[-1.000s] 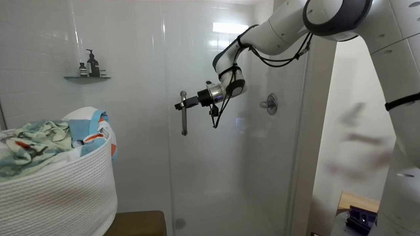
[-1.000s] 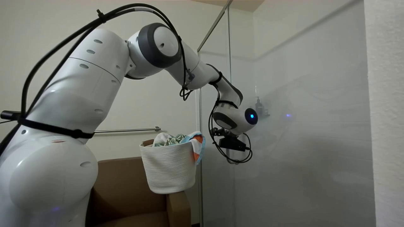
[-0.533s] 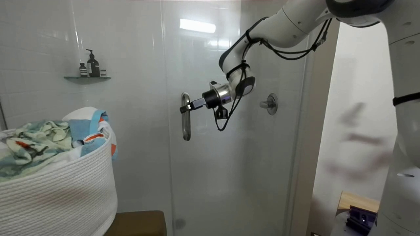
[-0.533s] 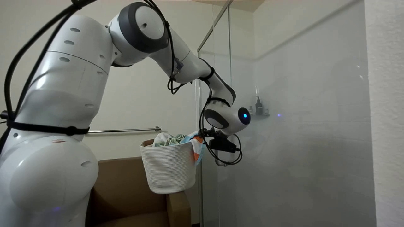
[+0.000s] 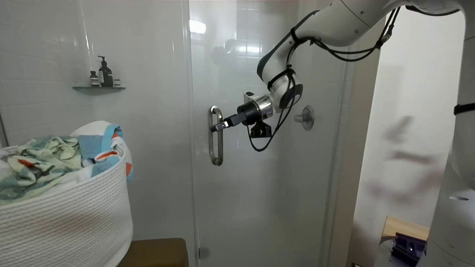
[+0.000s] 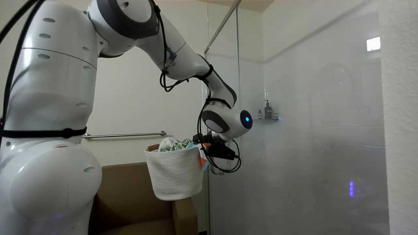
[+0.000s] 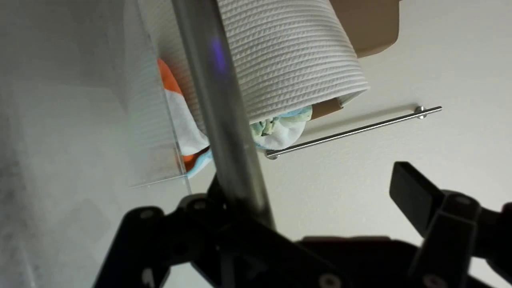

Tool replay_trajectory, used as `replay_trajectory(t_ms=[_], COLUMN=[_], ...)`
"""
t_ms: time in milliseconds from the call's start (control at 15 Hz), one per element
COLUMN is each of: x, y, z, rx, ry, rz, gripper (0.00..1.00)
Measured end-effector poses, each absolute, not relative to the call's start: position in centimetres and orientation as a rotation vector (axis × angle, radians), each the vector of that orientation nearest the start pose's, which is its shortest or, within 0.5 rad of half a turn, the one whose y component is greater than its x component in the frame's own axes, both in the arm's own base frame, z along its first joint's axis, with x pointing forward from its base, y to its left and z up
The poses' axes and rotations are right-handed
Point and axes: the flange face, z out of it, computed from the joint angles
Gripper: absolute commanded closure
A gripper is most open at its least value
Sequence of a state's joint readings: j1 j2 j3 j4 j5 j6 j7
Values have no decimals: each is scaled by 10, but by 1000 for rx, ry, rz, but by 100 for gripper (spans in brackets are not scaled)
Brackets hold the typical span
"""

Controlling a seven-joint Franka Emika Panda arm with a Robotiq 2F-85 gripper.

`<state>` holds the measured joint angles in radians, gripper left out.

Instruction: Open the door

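1 basket holds rumpled cloths while the jaws stand parted at the handle of the door.

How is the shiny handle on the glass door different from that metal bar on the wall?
The handle stands upright; the wall bar runs roughly level. The handle is fixed to the clear glass door, the wall bar to a pale wall. The handle bends at its ends, while the wall bar is straight. Both are silvery metal.

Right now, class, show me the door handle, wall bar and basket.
Door handle [image 5: 220, 144]: in an exterior view, bar's lower half.
Wall bar [image 7: 354, 131]: wrist view, rod's middle.
Basket [image 6: 174, 176]: in an exterior view, outer wall.
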<state>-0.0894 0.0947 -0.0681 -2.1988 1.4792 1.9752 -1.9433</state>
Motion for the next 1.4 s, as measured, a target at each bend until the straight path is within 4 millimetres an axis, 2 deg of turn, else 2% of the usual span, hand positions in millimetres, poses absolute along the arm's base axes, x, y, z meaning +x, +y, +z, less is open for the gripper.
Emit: replay_trajectory(t_ms=[667, 1400], x=[484, 426], y=[-12, -10], z=[363, 364], rx=[-1821, -1764], ry=[-960, -1022], rz=[-1024, -943], gripper=[0, 0])
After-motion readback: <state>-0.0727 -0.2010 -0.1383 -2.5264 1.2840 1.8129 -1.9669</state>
